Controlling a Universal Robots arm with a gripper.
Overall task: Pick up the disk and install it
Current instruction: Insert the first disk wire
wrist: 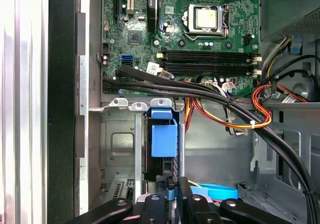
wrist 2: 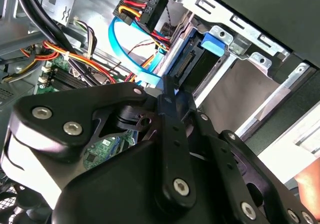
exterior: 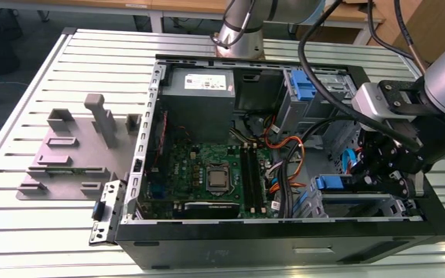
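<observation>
The disk [wrist: 164, 140] stands on edge in a slot of the metal drive cage [wrist: 117, 144] at the case's front corner, its blue carrier frame facing the first wrist camera. In the second wrist view the disk [wrist 2: 186, 63] shows edge-on with its connector end and a blue tab. My gripper [wrist: 172, 185] reaches down to the disk's rear end, fingers drawn together on the thin blue carrier edge [wrist 2: 168, 84]. In the exterior view my gripper [exterior: 365, 180] hangs inside the case beside the blue carrier [exterior: 331, 183].
The open computer case [exterior: 284, 246] lies on a slatted table [exterior: 44, 231]. Black cables [wrist: 210, 92] and orange-yellow wires [wrist: 260, 112] cross beside the cage. A blue data cable [wrist 2: 132, 59] runs close to the fingers. A grey power supply [exterior: 199, 87], a blue bracket [exterior: 303, 87] and a grey fixture [exterior: 76, 150] stand farther off.
</observation>
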